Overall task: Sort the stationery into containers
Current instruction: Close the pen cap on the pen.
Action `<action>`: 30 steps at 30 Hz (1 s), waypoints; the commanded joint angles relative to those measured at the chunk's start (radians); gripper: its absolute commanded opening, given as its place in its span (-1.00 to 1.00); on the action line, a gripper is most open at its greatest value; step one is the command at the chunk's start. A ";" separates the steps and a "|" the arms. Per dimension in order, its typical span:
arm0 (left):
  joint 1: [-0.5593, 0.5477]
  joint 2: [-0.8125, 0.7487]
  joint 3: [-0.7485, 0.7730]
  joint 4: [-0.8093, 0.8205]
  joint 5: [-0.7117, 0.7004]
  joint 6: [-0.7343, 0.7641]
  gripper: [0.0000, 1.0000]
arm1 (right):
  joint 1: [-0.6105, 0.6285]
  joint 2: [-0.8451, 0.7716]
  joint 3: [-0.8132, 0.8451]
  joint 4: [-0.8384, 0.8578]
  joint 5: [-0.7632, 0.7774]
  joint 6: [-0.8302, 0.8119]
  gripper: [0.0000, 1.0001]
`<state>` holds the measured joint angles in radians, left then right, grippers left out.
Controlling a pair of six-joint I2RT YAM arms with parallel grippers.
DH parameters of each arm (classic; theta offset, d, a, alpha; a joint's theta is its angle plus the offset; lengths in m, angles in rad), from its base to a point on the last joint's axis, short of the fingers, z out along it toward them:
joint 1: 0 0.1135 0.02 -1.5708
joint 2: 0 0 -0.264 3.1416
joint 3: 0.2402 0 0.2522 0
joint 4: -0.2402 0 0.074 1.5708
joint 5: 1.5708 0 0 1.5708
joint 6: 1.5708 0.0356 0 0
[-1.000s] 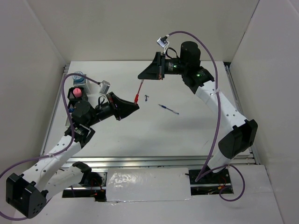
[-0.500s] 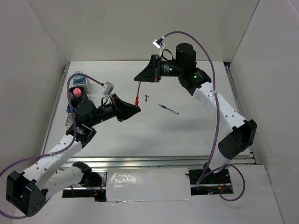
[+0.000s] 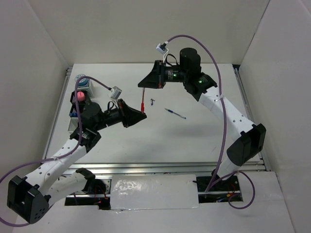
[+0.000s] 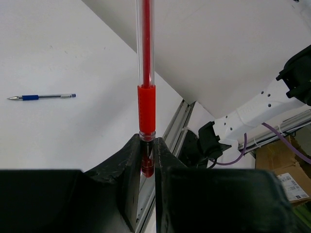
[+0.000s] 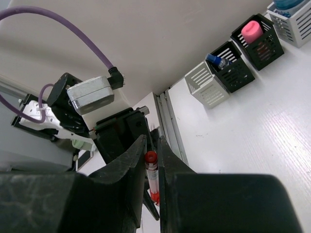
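Just left of the blue pen [image 3: 175,114], clear of the counter [image 3: 194,141]: red pen [image 3: 142,102] near upright, lower end clamped in left claw [image 3: 144,115], top end clamped in right claw [image 3: 142,87].

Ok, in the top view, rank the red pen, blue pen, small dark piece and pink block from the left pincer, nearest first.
1. Red pen: clamped in the left pincer itself, pointing away from it.
2. Small dark piece: lying just right of the pen.
3. Blue pen: lying further to the right.
4. Pink block: far off to the left.
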<state>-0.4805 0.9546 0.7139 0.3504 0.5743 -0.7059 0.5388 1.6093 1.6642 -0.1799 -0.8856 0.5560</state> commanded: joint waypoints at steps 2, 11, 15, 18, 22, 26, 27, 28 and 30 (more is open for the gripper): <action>0.023 -0.005 0.096 0.170 -0.059 0.020 -1.00 | 0.052 -0.015 -0.066 -0.078 -0.062 0.001 -1.00; 0.031 -0.005 0.110 0.180 -0.059 0.031 -1.00 | 0.072 -0.025 -0.127 -0.066 -0.065 0.013 -1.00; 0.043 -0.007 0.111 0.196 -0.060 0.039 -1.00 | 0.073 -0.029 -0.132 -0.070 -0.070 0.016 -1.00; 0.054 -0.002 0.114 0.208 -0.067 0.045 -1.00 | 0.076 -0.034 -0.145 -0.070 -0.072 0.019 -1.00; 0.065 0.001 0.121 0.229 -0.063 0.052 -1.00 | 0.078 -0.038 -0.158 -0.067 -0.075 0.025 -1.00; 0.068 0.007 0.131 0.239 -0.056 0.065 -1.00 | 0.084 -0.038 -0.161 -0.069 -0.079 0.024 -1.00; 0.068 0.007 0.133 0.240 -0.054 0.069 -1.00 | 0.087 -0.035 -0.162 -0.066 -0.079 0.025 -1.00; 0.066 0.010 0.134 0.243 -0.054 0.071 -1.00 | 0.090 -0.034 -0.164 -0.067 -0.079 0.024 -1.00; 0.069 0.010 0.137 0.246 -0.053 0.080 -1.00 | 0.098 -0.032 -0.164 -0.072 -0.078 0.019 -1.00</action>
<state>-0.4442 0.9749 0.7185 0.2832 0.6342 -0.6582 0.5529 1.5806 1.5486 -0.0963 -0.8337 0.5781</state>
